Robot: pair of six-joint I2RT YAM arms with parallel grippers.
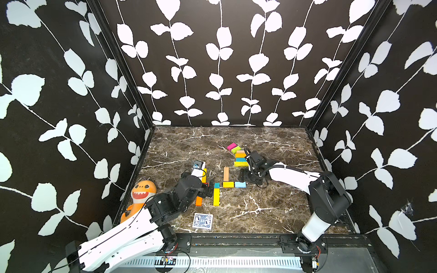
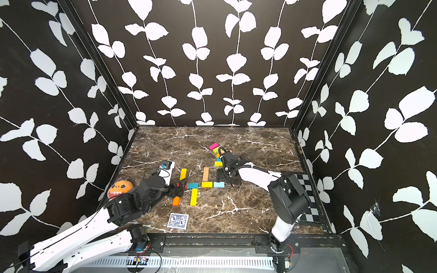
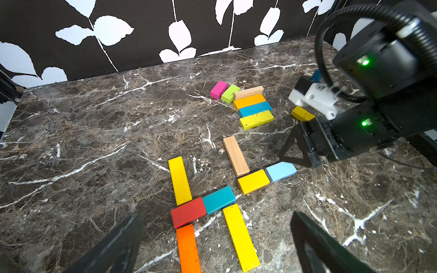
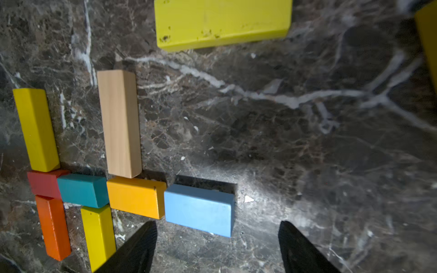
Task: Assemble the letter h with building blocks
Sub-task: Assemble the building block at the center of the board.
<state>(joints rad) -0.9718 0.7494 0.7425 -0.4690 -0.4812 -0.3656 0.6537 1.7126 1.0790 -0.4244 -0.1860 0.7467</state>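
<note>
While the left arm folds in low from the front-left corner, elbow bent high, its tool (image 1: 209, 189) hangs by the red block (image 3: 188, 211), jaws spread wide, nothing between them. Over to the right arm: it stretches in from the front-right corner, wrist tipped down, and its tool (image 1: 247, 177) stands just beside the light blue block (image 3: 281, 171) on the back-edge side. Its jaws are parted over bare stone and it grips nothing; whether a fingertip touches the block, I cannot tell.

And the building blocks (image 1: 222, 184)? They lie flat, mid-worktop. Red, teal block (image 3: 218, 199), short yellow block (image 3: 253, 181) and light blue run nearly end to end, parallel to the front edge. A long yellow block (image 3: 179, 180) and a tan block (image 3: 235, 154) point toward the back edge. An orange block (image 3: 188, 248) and a second long yellow (image 3: 240, 236) point toward the front.

A spare cluster (image 1: 238, 153) sits nearer the back edge, four bricks touching side by side, pink and lime angled alongside.

Room to move? Bare worktop (image 1: 272, 212) runs from the figure out to a checkered board at the right edge. A card deck (image 1: 202, 221) lies near the front edge, well apart. An orange plush (image 1: 142, 191) leans at the left edge.

The bricks are smooth painted wood with square edges. Beneath them the surface is dark brown and marbled, with white veins.
</note>
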